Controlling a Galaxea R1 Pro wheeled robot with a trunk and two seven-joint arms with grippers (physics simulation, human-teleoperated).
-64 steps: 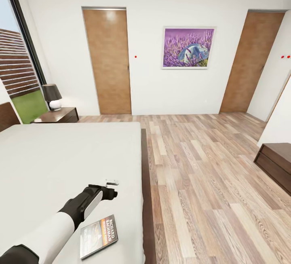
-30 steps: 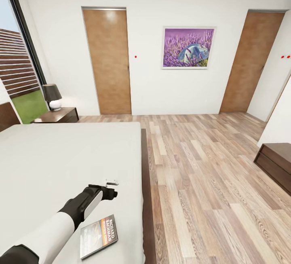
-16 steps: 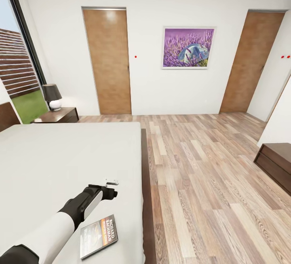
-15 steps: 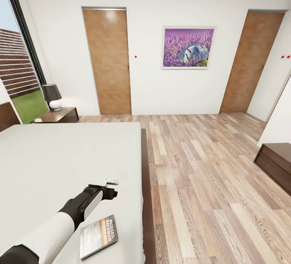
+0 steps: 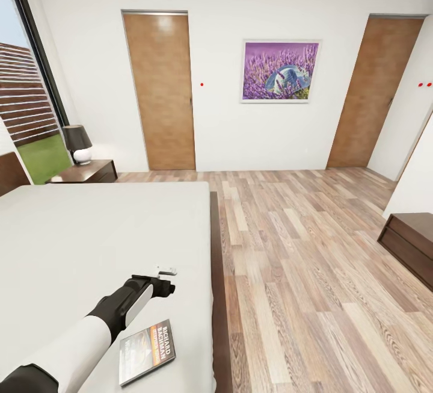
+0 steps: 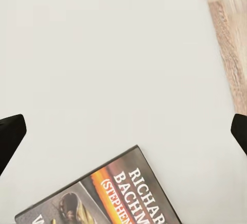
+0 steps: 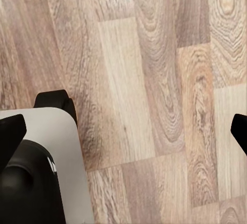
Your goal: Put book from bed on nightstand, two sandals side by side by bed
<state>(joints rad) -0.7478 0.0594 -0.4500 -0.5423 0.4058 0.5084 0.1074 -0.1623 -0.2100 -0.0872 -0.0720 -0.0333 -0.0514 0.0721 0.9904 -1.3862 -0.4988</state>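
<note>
Book (image 5: pixel 147 351) flat on the bed (image 5: pixel 72 242), near its floor-side edge, just beside the left arm. Left gripper (image 6: pixel 123 131) poised above the mattress beyond the book, jaws spread wide and empty. Right gripper (image 7: pixel 123 126) over the wood floor (image 7: pixel 154 80), jaws wide too.
</note>
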